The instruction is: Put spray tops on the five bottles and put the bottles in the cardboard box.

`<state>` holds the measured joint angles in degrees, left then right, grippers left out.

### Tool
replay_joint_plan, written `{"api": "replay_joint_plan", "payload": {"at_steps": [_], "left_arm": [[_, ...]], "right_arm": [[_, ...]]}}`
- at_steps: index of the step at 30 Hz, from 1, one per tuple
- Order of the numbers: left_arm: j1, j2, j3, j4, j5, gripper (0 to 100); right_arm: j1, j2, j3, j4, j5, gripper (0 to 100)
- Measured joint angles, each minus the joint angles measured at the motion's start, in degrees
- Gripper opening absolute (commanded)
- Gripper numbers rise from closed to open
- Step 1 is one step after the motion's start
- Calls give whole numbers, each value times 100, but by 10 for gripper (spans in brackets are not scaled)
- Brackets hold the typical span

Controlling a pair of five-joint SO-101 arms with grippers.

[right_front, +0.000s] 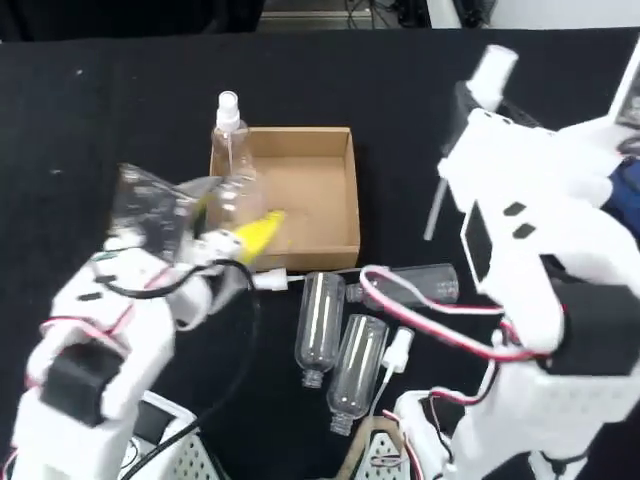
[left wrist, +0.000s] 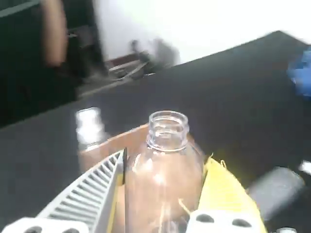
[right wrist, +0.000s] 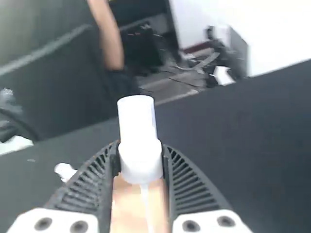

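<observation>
My left gripper (right_front: 215, 215) is shut on a clear open-necked bottle (left wrist: 167, 160), held between a grey ribbed finger (left wrist: 92, 194) and a yellow one (left wrist: 226, 189) at the left front of the cardboard box (right_front: 310, 195). A clear bottle with a white spray top (right_front: 230, 135) stands at the box's far left corner. My right gripper (right wrist: 140, 165) is raised at the right and shut on a white spray top (right wrist: 140, 141), whose thin tube (right_front: 436, 210) hangs down. Three open bottles (right_front: 320, 325) lie in front of the box, with a loose spray top (right_front: 396, 352) beside them.
The table is covered in black cloth. Red and white cables (right_front: 430, 310) from the right arm loop over the lying bottles. Another small white spray top (right_front: 270, 280) lies by the box's front edge. A white grid-like object (right_front: 190, 460) sits at the near edge.
</observation>
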<state>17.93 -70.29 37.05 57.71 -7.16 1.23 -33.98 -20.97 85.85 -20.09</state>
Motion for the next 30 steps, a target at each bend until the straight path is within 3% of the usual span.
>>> {"api": "replay_joint_plan", "payload": {"at_steps": [4,10,18,23,30], "left_arm": [[554,53,888,-1116,220,30],[615,53,1952,-2347,615,30],[633,53,2593,-3270,818,30],[668,53,2804,-3763,826,32],[686,53,3059,-3842,826,32]], "right_arm": [[-466,0,-255,-158,-299,11],[-1178,-9,-273,-888,-343,11],[-2127,-44,246,-2075,-343,11],[-2180,-88,1213,-3068,-343,11],[-2189,-1125,1855,-3376,-343,11]]}}
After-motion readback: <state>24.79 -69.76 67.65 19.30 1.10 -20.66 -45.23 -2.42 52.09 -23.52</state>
